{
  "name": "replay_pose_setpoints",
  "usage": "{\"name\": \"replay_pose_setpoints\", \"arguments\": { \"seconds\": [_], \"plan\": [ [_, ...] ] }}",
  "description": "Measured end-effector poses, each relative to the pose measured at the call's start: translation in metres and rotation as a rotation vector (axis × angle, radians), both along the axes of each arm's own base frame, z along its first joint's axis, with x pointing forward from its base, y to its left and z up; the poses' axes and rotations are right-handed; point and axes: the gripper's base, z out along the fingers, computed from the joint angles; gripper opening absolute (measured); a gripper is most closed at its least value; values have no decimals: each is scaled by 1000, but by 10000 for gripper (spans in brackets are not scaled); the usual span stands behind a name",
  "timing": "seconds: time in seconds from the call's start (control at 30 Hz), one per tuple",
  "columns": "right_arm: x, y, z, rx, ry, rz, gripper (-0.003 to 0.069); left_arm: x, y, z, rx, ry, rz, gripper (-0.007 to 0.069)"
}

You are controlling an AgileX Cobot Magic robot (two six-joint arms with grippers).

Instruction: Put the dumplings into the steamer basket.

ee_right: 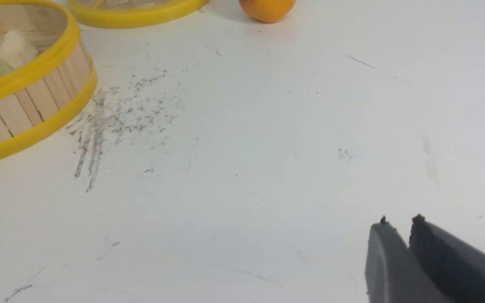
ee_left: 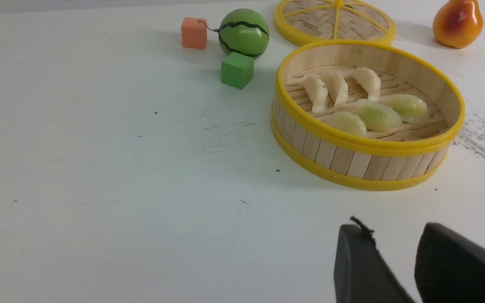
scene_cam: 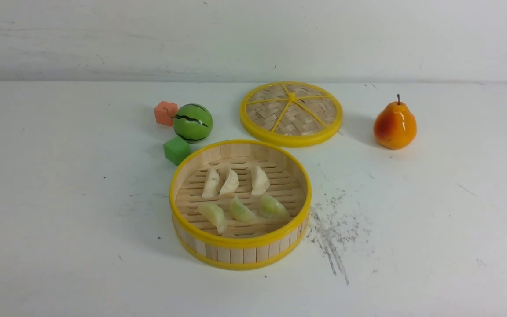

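All six dumplings sit in the steamer basket, so your left gripper hangs released and empty, right gripper barely parted, basket well beyond both.

- steamer basket — pale wood slats, yellow rims
- dumplings — three cream-white, three pale green
- lid — woven tan, yellow rim and spokes
- ball — green, black wavy stripes
- cubes — one orange-red, one green
- pear — orange-yellow, red blush
- table — white, dark scuffs
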Motion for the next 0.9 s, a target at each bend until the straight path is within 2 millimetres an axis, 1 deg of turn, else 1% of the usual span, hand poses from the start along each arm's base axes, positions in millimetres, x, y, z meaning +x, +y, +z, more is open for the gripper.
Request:
{"name": "replay_pose_setpoints", "arguments": {
  "seconds": [0.23,0.37,0.57,0.63,0.77,0.83,0.9],
  "plan": [
    [0,0,0,0,0,0,96,0,0,0,0,0,0,204],
    [0,0,0,0,0,0,99,-2,1,-5,-8,-13,13,207],
    [0,0,0,0,0,0,107,-9,9,-27,-22,-59,152,213],
    [0,0,0,0,0,0,109,-5,10,-35,-24,-78,197,213],
    [0,0,0,0,0,0,114,2,9,-49,-64,-122,233,213],
    [0,0,0,0,0,0,114,7,8,-66,-82,-136,234,204],
    [0,0,0,0,0,0,114,10,8,-78,-88,-124,233,174]
  ]
}}
